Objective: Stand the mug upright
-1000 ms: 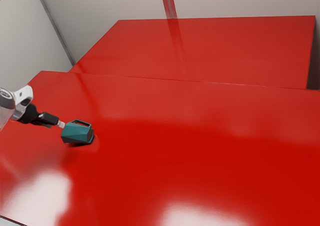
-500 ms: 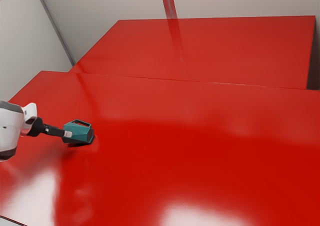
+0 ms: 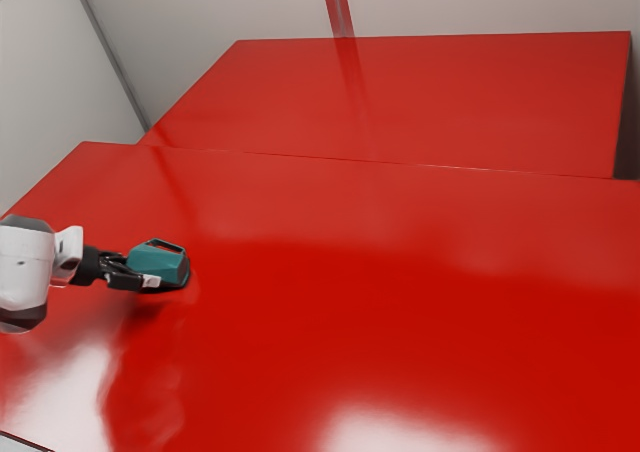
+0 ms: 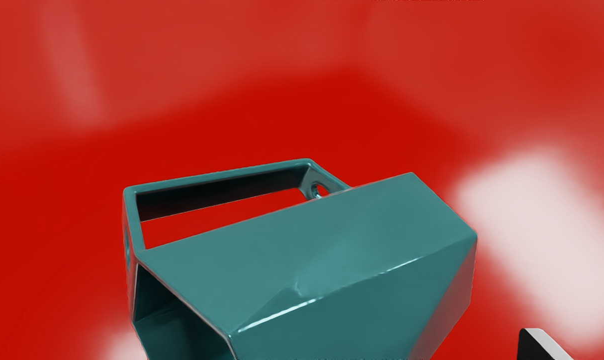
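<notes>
"at the exterior view's left, what have you got?"

"my white robot arm (image 3: 24, 267) comes in there, with the black two-finger gripper (image 3: 146, 278) low, right by the teal, flat-sided glossy mug (image 3: 158, 261)."

"is the mug standing?"

"no, it's lying on its side on the glossy red table (image 3: 400, 322). its angular handle (image 4: 216, 176) makes a loop along the upper part of the body, and from the wrist i can see into the hollow mouth (image 4: 176, 330)."

"and the jaws?"

"spread. one fingertip (image 4: 541, 341) is well out to the side, with red tabletop between it and the mug. i can't make out the other one, hidden or out of sight."

"anything behind?"

"past the table's far edge, a second flat red surface (image 3: 450, 97), then a pale grey wall (image 3: 220, 7) with a red vertical strip (image 3: 336, 2)."
</notes>
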Tool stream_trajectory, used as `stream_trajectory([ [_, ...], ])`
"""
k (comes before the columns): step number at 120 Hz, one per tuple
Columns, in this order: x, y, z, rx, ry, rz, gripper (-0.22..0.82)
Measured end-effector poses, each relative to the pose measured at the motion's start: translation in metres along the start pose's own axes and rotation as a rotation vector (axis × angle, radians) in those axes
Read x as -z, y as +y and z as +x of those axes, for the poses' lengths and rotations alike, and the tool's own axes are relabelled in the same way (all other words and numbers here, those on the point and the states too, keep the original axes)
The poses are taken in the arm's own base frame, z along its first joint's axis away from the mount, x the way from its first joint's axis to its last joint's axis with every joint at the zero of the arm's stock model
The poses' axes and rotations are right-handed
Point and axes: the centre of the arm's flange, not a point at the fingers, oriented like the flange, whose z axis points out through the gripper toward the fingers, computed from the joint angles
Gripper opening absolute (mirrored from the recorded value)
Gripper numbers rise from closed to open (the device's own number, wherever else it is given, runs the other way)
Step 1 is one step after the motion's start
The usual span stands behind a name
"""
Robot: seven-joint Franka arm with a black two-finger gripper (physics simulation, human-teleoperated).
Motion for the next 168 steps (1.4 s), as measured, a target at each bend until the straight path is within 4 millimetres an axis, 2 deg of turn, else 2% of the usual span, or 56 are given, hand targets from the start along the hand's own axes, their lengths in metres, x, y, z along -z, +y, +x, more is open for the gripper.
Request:
stream_trajectory([
  [22, 0.003, 0.001, 0.006, -0.082, 0.02, 0.001, 0.2],
  [37, 0.007, 0.0, 0.012, -0.134, 0.031, 0.01, 0.09],
  [72, 0.013, -0.002, 0.021, -0.221, 0.038, 0.024, -0.08],
  [103, 0.025, -0.001, 0.032, -0.274, 0.055, 0.059, -0.15],
  [114, 0.039, -0.009, 0.054, -0.328, 0.046, 0.093, -0.15],
  [121, 0.051, -0.017, 0.074, -0.4, -0.015, 0.099, -0.16],
  [128, 0.06, -0.018, 0.085, -0.446, -0.094, 0.087, -0.16],
  [138, 0.064, 0.001, 0.11, -0.521, -0.223, 0.034, -0.17],
  [146, 0.041, 0.04, 0.147, -0.603, -0.322, -0.049, -0.17],
  [151, 0.025, 0.062, 0.162, -0.628, -0.377, -0.088, -0.17],
  [156, 0.015, 0.076, 0.17, -0.62, -0.423, -0.105, -0.17],
  [168, 0.0, 0.091, 0.175, -0.537, -0.509, -0.097, -0.17],
])
